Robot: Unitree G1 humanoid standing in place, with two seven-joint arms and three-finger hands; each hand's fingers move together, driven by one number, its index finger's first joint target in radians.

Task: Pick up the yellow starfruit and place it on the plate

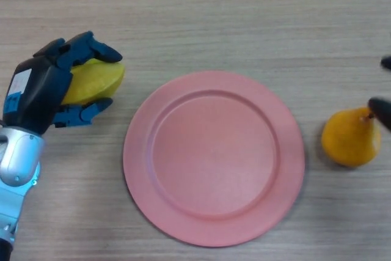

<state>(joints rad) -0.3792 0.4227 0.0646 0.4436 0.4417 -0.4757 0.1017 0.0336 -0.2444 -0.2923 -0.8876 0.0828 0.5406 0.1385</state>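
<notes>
Surface: pale wood-grain surface [244, 16] is seen from above; it fills the whole head view and carries every item noted below.
Plate: a round pink plate [214, 157] is set flat near the centre of the view, slightly toward the lower half. Its raised rim and shallow well are visible, and nothing is seen lying on it.
Starfruit: the yellow starfruit [91, 82] is located at the left of the view, well clear of the plate's rim. Only its right part is exposed; the rest is covered by the hand around it. Whether it is resting on the surface or lifted cannot be told.
Left hand: the left hand [40, 93] is entered from the lower left on a silver and blue forearm. Its blue fingers [91, 47] are curled over the top of the starfruit and the thumb is pressed in from below, so the fruit is grasped between them.
Pear: a yellow-orange pear-shaped fruit [351, 137] is lying to the right of the plate, just beside its rim but not touching it.
Right hand: the right hand [382, 111] is visible only as dark tips at the right edge, one at the pear's stem end; its state cannot be told.
</notes>
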